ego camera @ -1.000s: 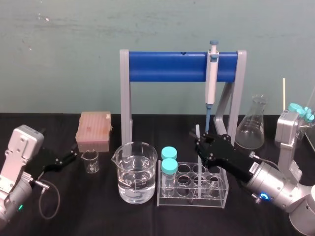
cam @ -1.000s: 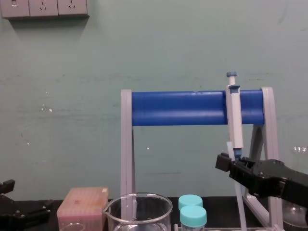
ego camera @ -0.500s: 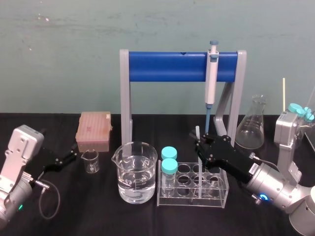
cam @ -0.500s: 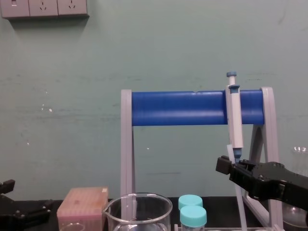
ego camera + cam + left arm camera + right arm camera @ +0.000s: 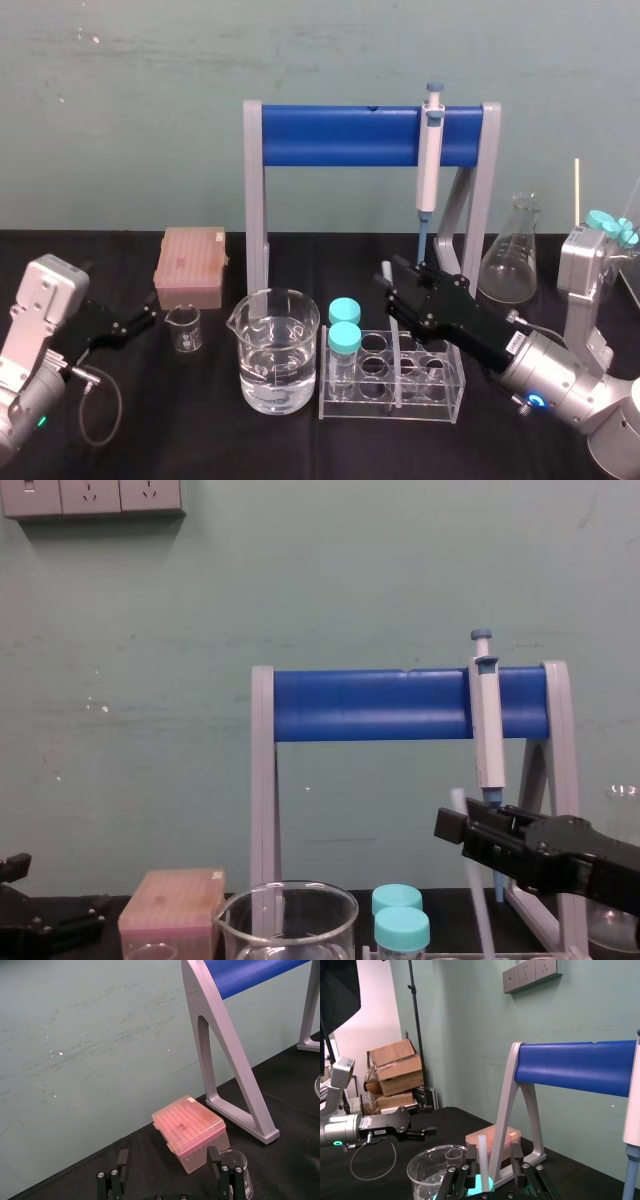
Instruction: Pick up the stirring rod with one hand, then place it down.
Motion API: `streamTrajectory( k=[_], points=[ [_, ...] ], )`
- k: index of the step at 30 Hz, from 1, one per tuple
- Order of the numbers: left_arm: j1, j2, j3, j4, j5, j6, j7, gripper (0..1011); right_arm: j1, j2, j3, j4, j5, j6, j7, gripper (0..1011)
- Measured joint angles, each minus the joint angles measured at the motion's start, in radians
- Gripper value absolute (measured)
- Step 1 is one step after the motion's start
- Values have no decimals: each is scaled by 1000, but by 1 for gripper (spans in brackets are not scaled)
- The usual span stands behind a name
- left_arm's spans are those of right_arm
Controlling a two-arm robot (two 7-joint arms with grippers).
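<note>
Right gripper [image 5: 394, 278] was observed at centre-right of the head view, above the clear test-tube rack [image 5: 445, 392]. The stirring rod [image 5: 482, 1159] stood in the rack, leaning slightly, with its upper part passing between the fingers [image 5: 471, 1158]. The fingers were set narrow but not closed: the rod lay close against one finger, with a gap visible to the other. Left gripper [image 5: 150, 318] rested at lower left near the small beaker [image 5: 183, 328], fingers spread wide, holding nothing.
</note>
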Motion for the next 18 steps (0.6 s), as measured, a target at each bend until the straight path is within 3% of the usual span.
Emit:
streamTrajectory(
  k=[11, 18],
  points=[
    [0, 0, 0, 0, 0, 0, 0, 1000, 0, 0, 0, 0, 1, 0, 1, 787],
    [0, 0, 0, 0, 0, 0, 0, 1000, 0, 1, 3, -2, 0, 0, -1, 958]
  ],
)
